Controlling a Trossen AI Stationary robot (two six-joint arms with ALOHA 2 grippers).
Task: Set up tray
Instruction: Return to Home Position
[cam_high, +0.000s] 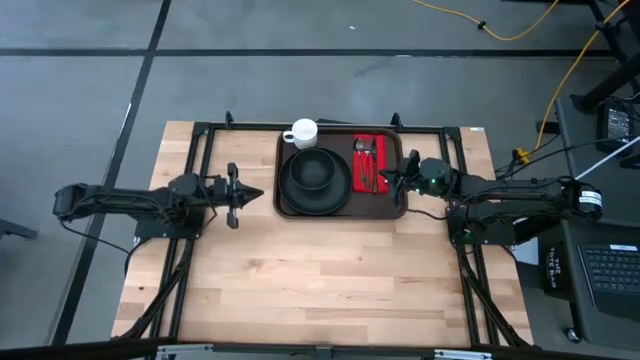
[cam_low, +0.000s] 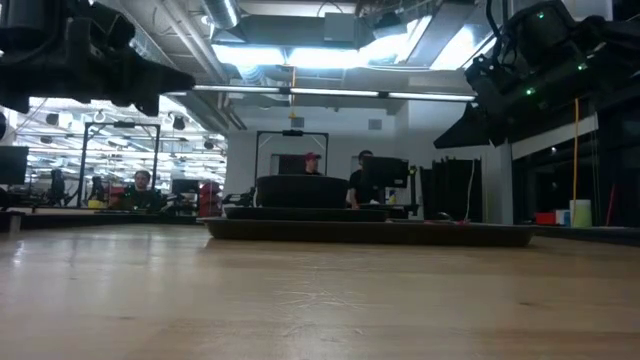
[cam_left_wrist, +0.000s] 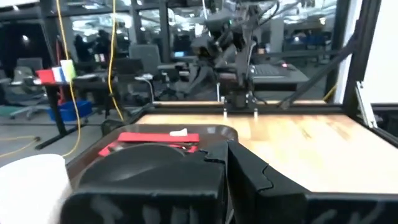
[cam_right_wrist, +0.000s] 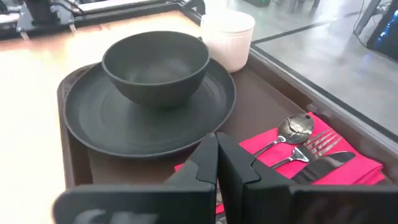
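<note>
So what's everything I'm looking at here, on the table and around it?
light wooden table: one, pale wood, under everything
dark brown rectangular tray: one, brown, toward the table's far edge
round black plate: one, black, on the tray's left part
black bowl: one, black, on the plate
white cup: one, white, at the tray's far left corner
red napkin: one, red, on the tray's right part
spoon, fork, knife: one each, silver, side by side on the napkin
people: at least three, in the room beyond
left gripper: one, dark, shut, left of the tray
right gripper: one, dark, shut, at the tray's right edge
</note>
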